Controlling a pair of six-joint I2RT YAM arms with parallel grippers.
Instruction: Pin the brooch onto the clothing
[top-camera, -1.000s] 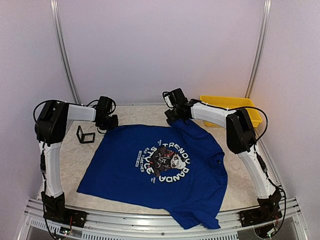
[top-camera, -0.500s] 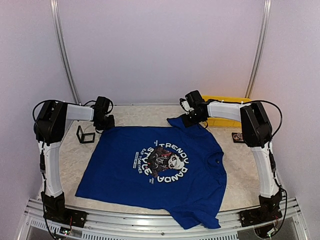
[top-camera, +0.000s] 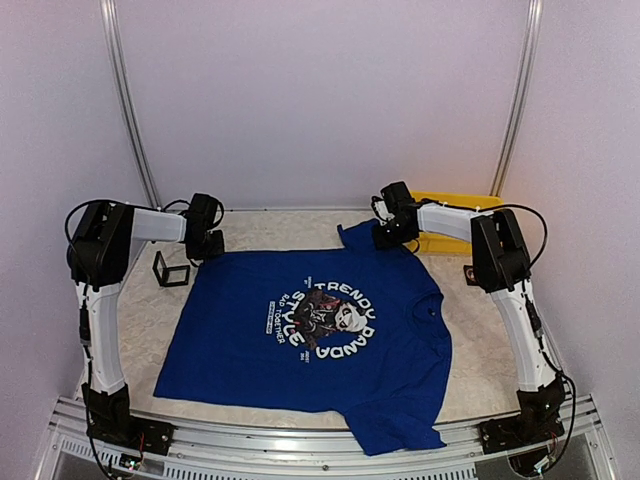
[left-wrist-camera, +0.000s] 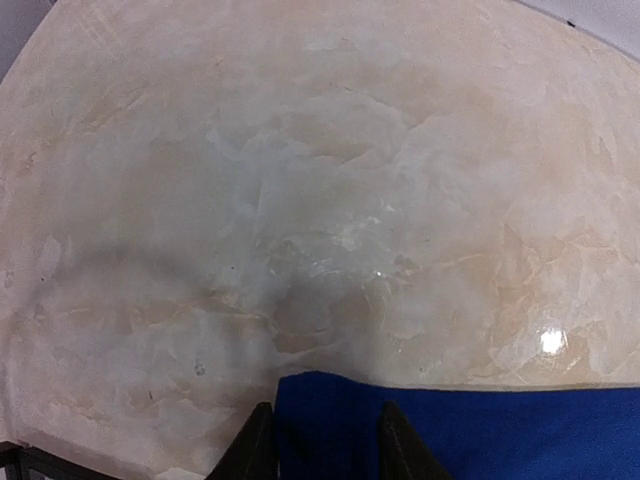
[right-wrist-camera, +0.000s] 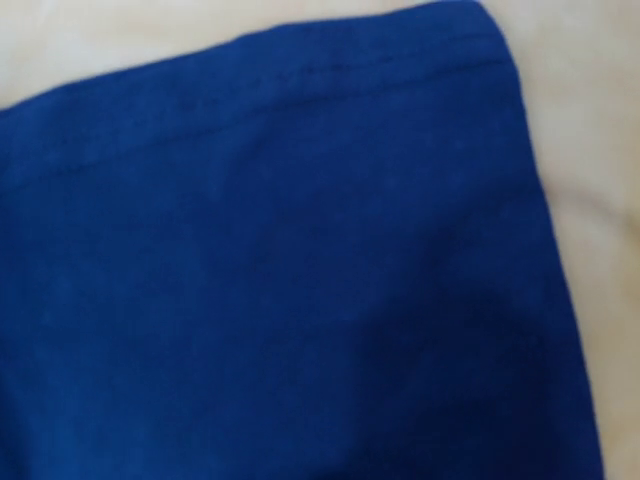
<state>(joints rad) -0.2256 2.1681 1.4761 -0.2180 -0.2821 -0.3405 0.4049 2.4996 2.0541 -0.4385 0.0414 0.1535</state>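
The clothing (top-camera: 320, 330) is a royal-blue T-shirt lying print-up on the table, its white panda print (top-camera: 325, 320) at mid-chest. My left gripper (top-camera: 208, 247) sits at the shirt's back-left corner. In the left wrist view this gripper (left-wrist-camera: 325, 425) is open, with the blue corner (left-wrist-camera: 330, 400) lying loose between the fingers. My right gripper (top-camera: 384, 237) is low on the far sleeve (top-camera: 360, 240) and shut on it. Blue cloth (right-wrist-camera: 280, 260) fills the right wrist view and hides the fingers. A small dark item (top-camera: 469, 272) by the right arm may be the brooch.
A yellow bin (top-camera: 447, 201) stands at the back right behind the right arm. A small black frame (top-camera: 170, 270) stands on the marble-look table (left-wrist-camera: 320, 180) left of the shirt. The shirt's near sleeve hangs over the front rail (top-camera: 300, 440).
My right gripper closed on the sleeve. My left gripper's jaws have opened off the shirt corner.
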